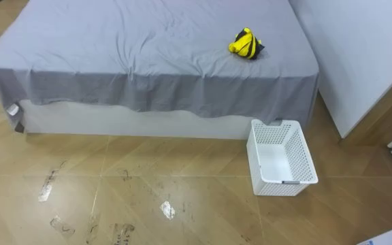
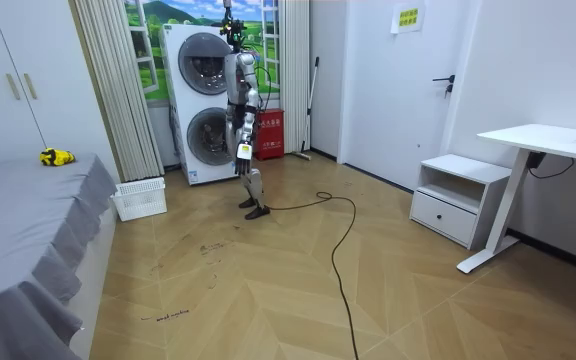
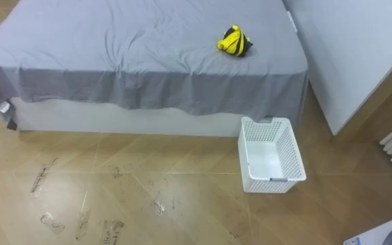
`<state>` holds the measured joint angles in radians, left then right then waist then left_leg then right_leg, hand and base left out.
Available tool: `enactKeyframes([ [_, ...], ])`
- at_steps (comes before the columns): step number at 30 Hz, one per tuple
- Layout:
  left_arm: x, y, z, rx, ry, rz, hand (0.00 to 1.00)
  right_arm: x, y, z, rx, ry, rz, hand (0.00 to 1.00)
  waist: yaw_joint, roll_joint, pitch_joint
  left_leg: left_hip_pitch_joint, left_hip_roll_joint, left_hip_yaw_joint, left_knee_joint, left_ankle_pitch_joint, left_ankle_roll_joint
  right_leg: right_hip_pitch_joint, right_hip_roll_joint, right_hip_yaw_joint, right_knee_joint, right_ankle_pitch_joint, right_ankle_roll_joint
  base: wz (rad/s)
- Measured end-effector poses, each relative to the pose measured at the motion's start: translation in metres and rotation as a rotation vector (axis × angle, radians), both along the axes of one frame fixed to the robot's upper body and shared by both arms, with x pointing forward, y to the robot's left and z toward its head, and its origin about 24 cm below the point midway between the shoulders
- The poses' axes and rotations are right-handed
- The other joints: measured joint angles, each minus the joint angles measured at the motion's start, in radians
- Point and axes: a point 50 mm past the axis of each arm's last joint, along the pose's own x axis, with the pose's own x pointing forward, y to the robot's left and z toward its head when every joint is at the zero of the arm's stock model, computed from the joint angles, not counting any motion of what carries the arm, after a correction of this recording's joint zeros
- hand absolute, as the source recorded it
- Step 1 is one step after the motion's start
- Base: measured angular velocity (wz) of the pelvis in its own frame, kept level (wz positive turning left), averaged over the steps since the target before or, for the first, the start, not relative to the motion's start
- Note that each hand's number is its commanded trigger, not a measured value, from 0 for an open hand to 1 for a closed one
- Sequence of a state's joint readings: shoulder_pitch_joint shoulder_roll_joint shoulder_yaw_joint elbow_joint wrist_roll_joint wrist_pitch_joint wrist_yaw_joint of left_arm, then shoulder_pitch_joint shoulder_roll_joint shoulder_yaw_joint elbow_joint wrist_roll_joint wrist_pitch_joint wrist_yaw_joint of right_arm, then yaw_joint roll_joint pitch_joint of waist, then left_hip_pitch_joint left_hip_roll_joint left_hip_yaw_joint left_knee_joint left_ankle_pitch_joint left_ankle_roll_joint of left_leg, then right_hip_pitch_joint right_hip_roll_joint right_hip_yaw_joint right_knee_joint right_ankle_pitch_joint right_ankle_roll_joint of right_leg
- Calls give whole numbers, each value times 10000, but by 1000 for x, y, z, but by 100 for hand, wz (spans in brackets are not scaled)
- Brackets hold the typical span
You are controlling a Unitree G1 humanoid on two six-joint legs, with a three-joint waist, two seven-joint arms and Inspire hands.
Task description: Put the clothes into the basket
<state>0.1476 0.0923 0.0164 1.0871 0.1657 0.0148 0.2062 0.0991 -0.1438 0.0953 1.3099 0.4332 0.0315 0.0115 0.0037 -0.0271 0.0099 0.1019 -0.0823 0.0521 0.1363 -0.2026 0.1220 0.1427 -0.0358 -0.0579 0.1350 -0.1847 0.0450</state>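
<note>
Bed (top cropped) | yellow-black clothes bunched | basket beside | robot hands: cannot tell

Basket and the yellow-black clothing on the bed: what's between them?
Only the grey bedsheet, hanging over the bed's edge, separates the basket from the clothing; the left eye view shows it.

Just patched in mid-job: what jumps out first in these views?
A yellow-and-black bundle of clothes lies on the grey bed, near its right corner. A white basket stands empty on the wooden floor beside that corner. In the room view the robot stands off by the stacked washing machines.
</note>
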Motion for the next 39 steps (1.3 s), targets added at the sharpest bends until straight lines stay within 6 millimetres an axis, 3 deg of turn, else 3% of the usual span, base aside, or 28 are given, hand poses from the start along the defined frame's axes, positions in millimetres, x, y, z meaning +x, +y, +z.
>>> enactKeyframes([
  [10, 1, 1, 0, 42, -26, -59, 0, 1, 1, 0, 67, -31, 19, 0, 12, -33, 57, 128, 6, -8, -16, -8, -8, 94, 9, 1, 13, 2, -3, 0],
  [14, 1, 1, 0, 42, -17, -82, 0, 0, 1, 0, 51, -20, -70, 0, -5, -63, -4, 35, 8, -8, -3, -17, -11, -7, 13, -2, 48, 3, -5, 0],
  [23, -3, 2, 0, -39, 32, 261, 0, 1, 1, 0, 202, -50, 123, 0, -19, -94, -30, 128, 48, -9, 61, -70, -19, 54, 22, -108, 24, -19, -38, 0],
  [26, -5, 4, 0, -129, 21, 640, 0, 0, 2, 0, 257, -48, -29, 0, 29, -94, -35, -124, 236, 157, 908, -541, -100, -4, 160, -319, 288, -170, -272, -13],
  [27, -10, 7, 0, -100, 83, 843, 0, 0, 2, 0, 286, -51, -25, 0, 94, -38, -10, -241, 374, 284, 1342, -789, -192, -11, 272, -367, 425, -270, -427, -30],
  [31, -20, 15, 0, -104, 140, 1782, 0, 1, 4, -1, 410, -166, -45, 0, 39, -21, -16, -953, 869, 559, 2961, -1498, -591, -266, 579, -710, 1072, -788, -694, -20],
  [32, -21, 16, 0, -75, 168, 1800, 0, 2, 4, -1, 413, -198, -75, 0, 25, 9, -29, -1142, 900, 609, 3278, -1538, -677, -313, 612, -775, 1144, -823, -745, 7],
  [33, -18, 18, 1, -21, 101, 1819, 0, 1, 5, -1, 437, -277, -313, 0, -105, 10, -34, -1722, 1075, 932, 4413, -1462, -906, -437, 565, -750, 1313, -1031, -899, 31],
  [34, -19, 23, 2, 38, -40, 2123, 0, -2, 4, -1, 429, -215, -439, 0, -185, -117, 62, -2802, 1235, 947, 6189, -994, -1158, -453, 509, -763, 1528, -1219, -973, 22],
  [35, -23, 24, 2, 51, -36, 2206, 0, -3, 2, 0, 378, -183, -456, 0, -117, -73, 50, -3167, 1151, 801, 6602, -903, -1026, -432, 438, -697, 1651, -1300, -990, -5],
  [36, -29, 21, 1, -5, 157, 2056, 0, -3, -1, 0, 283, -186, -504, 0, -72, -56, 13, -3704, 833, 619, 5953, -950, -943, -407, 258, -532, 1774, -1448, -960, -30],
  [37, -34, 19, 0, -45, 337, 2024, 0, -3, -3, 1, 248, -215, -547, 0, -58, -46, 13, -3946, 740, 585, 5379, -868, -1022, -426, 193, -478, 1776, -1526, -905, -40],
  [38, -46, 14, -2, -127, 663, 2007, 0, -5, -6, 1, 204, -188, -547, 0, -11, -31, -23, -4378, 669, 513, 3805, -448, -1303, -335, 83, -394, 1755, -1656, -794, -37],
  [39, -55, 11, -3, -188, 919, 2076, 0, -8, -8, 2, 162, -133, -537, 0, 46, 76, -4, -4687, 726, 518, 2456, -11, -1356, -176, 75, -406, 1713, -1778, -794, -34],
])
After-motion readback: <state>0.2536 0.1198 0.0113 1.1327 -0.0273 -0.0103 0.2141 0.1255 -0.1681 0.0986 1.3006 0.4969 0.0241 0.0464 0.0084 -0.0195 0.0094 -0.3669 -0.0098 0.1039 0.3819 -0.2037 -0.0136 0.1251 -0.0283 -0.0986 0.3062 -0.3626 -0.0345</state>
